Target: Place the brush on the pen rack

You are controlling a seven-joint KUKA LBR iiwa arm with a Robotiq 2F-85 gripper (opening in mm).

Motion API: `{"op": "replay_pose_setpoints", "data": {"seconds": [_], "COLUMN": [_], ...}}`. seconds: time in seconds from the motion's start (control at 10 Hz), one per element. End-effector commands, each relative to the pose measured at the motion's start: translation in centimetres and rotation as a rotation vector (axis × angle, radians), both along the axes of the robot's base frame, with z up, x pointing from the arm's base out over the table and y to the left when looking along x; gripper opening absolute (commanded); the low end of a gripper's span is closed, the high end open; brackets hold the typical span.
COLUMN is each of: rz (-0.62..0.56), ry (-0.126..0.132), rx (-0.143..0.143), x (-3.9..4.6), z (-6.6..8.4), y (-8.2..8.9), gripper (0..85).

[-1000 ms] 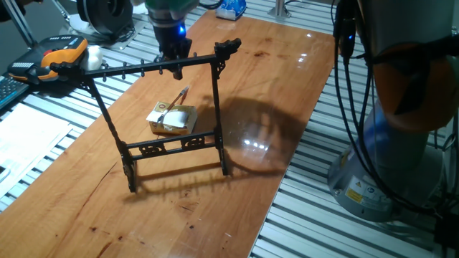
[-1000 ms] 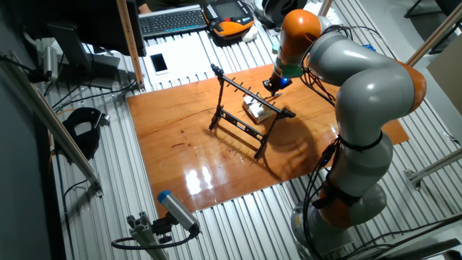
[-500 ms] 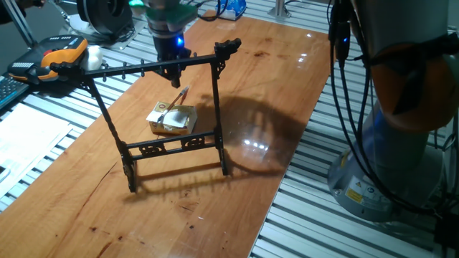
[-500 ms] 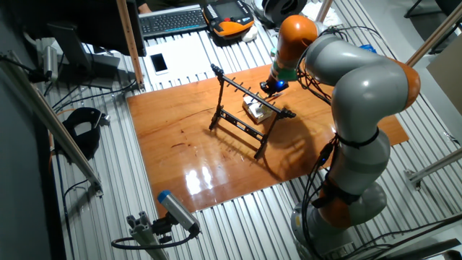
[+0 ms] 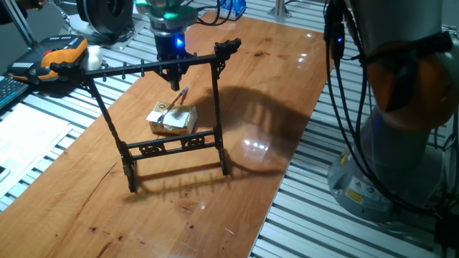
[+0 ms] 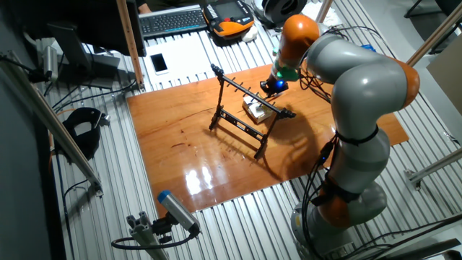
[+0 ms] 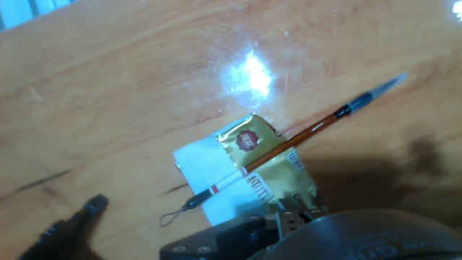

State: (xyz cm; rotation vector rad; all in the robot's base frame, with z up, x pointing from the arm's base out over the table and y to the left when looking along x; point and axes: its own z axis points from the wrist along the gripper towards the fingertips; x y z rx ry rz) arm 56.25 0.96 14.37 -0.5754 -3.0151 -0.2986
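Change since a second ago: the gripper (image 5: 174, 72) has come down a little behind the rack's top bar and sits slightly lower in one fixed view; the arm's shadow on the worktop has spread toward the far right edge. Brush, block and rack have not moved.

Pen rack (image 5: 163, 118): black frame, upright near the middle of the wooden worktop (image 5: 287, 79), its peg-lined top bar running left to right, fretwork rail below.

Yellowish block (image 5: 172, 119): flat on the worktop just behind the rack's lower rail, seen through the frame.

Brush (image 5: 178, 97): lies tilted across the block, one end propped on it, the other reaching toward the far edge. Not on the rack.

Gripper: hangs above the brush and block, blue light lit; the jaws are pressed together.

The other fixed view: gripper (image 6: 273, 88) at the far-edge side of the rack (image 6: 245, 115), block (image 6: 254, 110) beneath; the brush is too small to make out.

Hand view only: brush (image 7: 289, 146) with reddish-brown handle, dark tip toward upper right, pale end and cord loop lower left, crossing the gold-and-white block (image 7: 242, 170); dark gripper body along the bottom.
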Motion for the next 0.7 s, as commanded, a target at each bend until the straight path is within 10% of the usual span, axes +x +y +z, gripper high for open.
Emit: {"op": "replay_pose_setpoints", "data": {"seconds": [0.0,0.6], "rz": [-0.122,-0.255], "ry": [0.020,0.080], "rx": [0.037,0.059], "x": [0.02,0.06], "z": [-0.03,-0.05], "y": [0.01,0.18], "gripper": [0.0,0.0]}}
